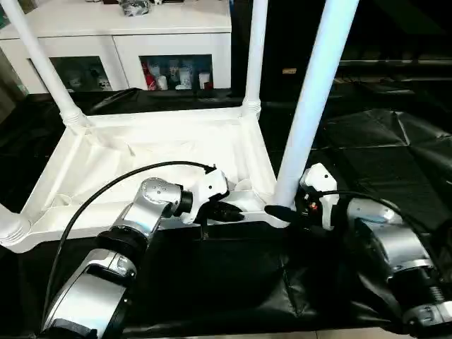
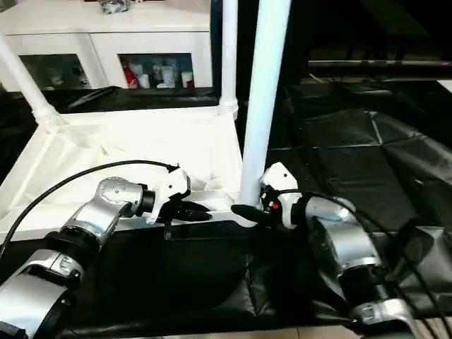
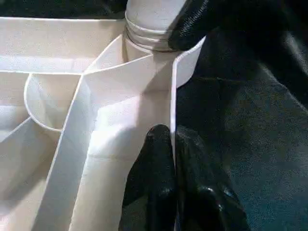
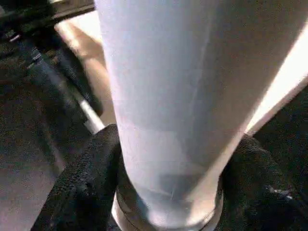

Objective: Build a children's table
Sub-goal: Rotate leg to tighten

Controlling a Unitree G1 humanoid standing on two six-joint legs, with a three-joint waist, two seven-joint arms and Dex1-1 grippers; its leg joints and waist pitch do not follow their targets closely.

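The children's table lies upside down on the black cover. Its white tabletop (image 1: 141, 152) faces up with the rim and ribs showing. White legs stand in its corner sockets: one at the far left (image 1: 42, 63), one at the far right (image 1: 256, 49) and one at the near right (image 1: 314, 92). At the near edge, my left gripper (image 1: 233, 212) is shut on the tabletop's thin rim wall (image 3: 172, 96), one finger on each side. My right gripper (image 1: 279, 210) is closed around the base of the near right leg (image 4: 168, 96), with a black finger (image 4: 82, 183) pressed against each side.
A white cabinet with glass doors (image 1: 120, 35) stands behind the work table. Wrinkled black cover (image 1: 381, 155) spreads to the right and along the front. A black cable (image 1: 106, 191) arcs over my left forearm.
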